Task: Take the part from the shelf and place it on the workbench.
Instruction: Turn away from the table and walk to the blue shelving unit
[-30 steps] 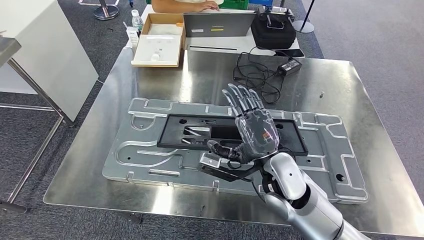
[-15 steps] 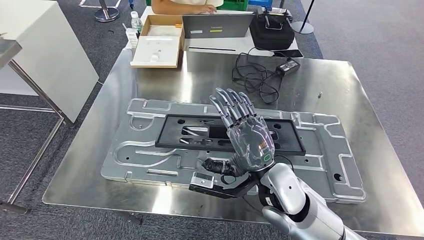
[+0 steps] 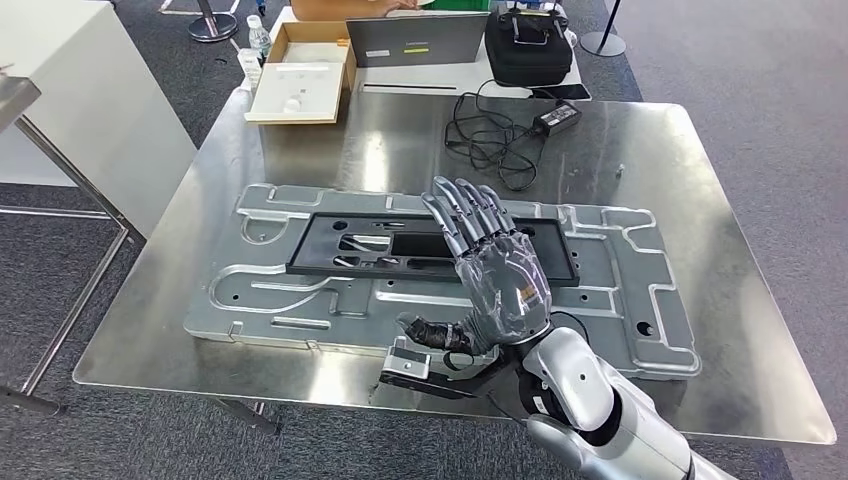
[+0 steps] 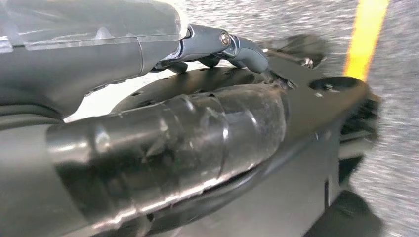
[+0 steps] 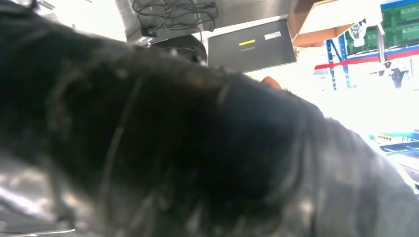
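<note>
Change: since the earlier frames the workbench had shifted in the head view; against the plate, the right hand (image 3: 497, 278) had drawn back toward the near table edge, fingers spread throughout.
Left hand (image 4: 163, 133): in the left wrist view the thumb and a darker finger lay along a flat black part with a round hole (image 4: 316, 106); the hand was open and did not appear to pinch it. Background was blurred floor with a yellow stripe (image 4: 363, 37).
Black frame part (image 3: 430, 247): flat, rectangular, matte black, with cut-out slots and small holes; lay flat on the stamped metal plate (image 3: 300, 295), reaching out on both sides of the right hand's fingers.
Stamped metal plate: silver, ribbed, lay flat on the steel workbench (image 3: 700, 180).
Right hand: open, palm facing away from the head camera, holding nothing; wrist hung over the near edge of the workbench. Its wrist view was mostly dark and blurred.
Step in hand (judgement): placing looked done for the black frame part; the right hand was clearing. Best to lift clear before swinging away, so the fingers do not catch the part's edge or nudge it off the plate.
Far edge: cable and power adapter (image 3: 500, 135), laptop (image 3: 415, 40), black bag (image 3: 528, 45).
</note>
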Tool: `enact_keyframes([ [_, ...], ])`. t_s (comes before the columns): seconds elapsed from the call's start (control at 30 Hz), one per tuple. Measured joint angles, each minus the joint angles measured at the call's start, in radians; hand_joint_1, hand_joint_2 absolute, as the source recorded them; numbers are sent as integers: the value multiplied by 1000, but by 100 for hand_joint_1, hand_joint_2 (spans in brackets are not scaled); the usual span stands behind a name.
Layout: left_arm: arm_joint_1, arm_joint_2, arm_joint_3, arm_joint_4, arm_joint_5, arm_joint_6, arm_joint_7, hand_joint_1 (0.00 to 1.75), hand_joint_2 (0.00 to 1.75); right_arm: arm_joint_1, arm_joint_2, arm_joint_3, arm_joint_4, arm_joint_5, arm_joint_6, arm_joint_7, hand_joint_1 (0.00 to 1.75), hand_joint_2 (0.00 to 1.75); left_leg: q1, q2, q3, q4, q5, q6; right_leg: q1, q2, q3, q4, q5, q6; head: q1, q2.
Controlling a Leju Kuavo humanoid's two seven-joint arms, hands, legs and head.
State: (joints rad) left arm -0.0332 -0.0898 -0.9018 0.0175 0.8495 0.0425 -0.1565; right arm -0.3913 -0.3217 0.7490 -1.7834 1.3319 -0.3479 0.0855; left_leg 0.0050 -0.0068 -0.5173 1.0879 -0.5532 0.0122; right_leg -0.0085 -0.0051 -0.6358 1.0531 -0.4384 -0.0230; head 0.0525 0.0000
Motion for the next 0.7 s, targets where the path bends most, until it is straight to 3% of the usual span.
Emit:
enact_keyframes([
  [0.07, 5, 0, -4, -1, 0, 0, 2, 0, 0, 0, 0, 0, -1, 1, 0, 3, 0, 0, -5, -1, 32, -67, 12, 7, 1, 0, -8, 2, 12, 10, 0, 0],
  [0.17, 6, 0, -9, -3, 0, 1, 4, 0, 0, 0, -2, 2, -1, 2, 0, 6, 0, 0, -4, 1, 18, -79, 36, 20, 1, 2, -15, -1, 23, 29, 1, 0],
  [0.23, 5, -1, -13, -5, 0, 1, 5, 0, 0, 0, -5, 4, -1, 2, 0, 8, 0, 0, 1, 5, 3, -88, 59, 34, -2, 5, -33, 41, -32, 41, 1, 0],
  [0.3, 3, -1, -15, -6, 0, 2, 6, 0, 0, 1, -7, 5, -1, 2, 1, 9, 0, 0, 0, 9, -22, -87, 79, 43, -6, 5, -64, 152, -127, 53, 2, 0],
  [0.33, 3, -1, -16, -8, 0, 3, 7, 0, 0, 1, -8, 5, -1, 2, 1, 10, 0, 0, -1, 10, -37, -85, 89, 43, -7, 5, -76, 211, -156, 57, 1, 0],
  [0.37, 2, -1, -16, -9, 0, 4, 7, 0, 0, 2, -9, 6, -1, 2, 2, 10, 0, 0, -2, 11, -52, -82, 99, 43, -8, 5, -76, 250, -163, 60, 1, 0],
  [0.4, 1, -1, -17, -10, 0, 5, 7, 0, 0, 2, -10, 6, -1, 2, 3, 11, 0, 0, -2, 11, -67, -78, 107, 41, -8, 5, -61, 256, -148, 61, 1, 0],
  [0.47, -2, -1, -17, -11, 0, 6, 7, 0, 0, 2, -11, 6, -1, 2, 5, 12, 0, 0, -3, 11, -91, -69, 120, 38, -8, 5, 23, 162, -99, 57, 1, 0],
  [0.53, -4, -1, -17, -12, 0, 6, 7, 0, 0, 1, -11, 6, -1, 1, 6, 13, 0, 0, -5, 9, -106, -63, 133, 30, -3, 7, 117, 26, -92, 46, 1, 0],
  [0.57, -5, -1, -17, -13, -1, 7, 8, 0, 0, 0, -11, 6, -2, 1, 6, 13, 0, 0, -7, 9, -109, -62, 140, 25, 0, 7, 141, -17, -98, 39, 1, 0],
  [0.67, -4, 0, -18, -13, -1, 8, 8, 0, 0, -2, -11, 6, -4, 1, 6, 14, 0, 0, -8, 6, -113, -66, 157, 8, 1, 4, 135, -39, -86, 16, 1, 0],
  [0.7, -4, 1, -18, -13, -1, 8, 8, 0, 0, -2, -11, 6, -4, 1, 6, 14, 0, 0, -8, 5, -120, -56, 140, 3, -1, 2, 126, -42, -74, 6, 0, 0],
])
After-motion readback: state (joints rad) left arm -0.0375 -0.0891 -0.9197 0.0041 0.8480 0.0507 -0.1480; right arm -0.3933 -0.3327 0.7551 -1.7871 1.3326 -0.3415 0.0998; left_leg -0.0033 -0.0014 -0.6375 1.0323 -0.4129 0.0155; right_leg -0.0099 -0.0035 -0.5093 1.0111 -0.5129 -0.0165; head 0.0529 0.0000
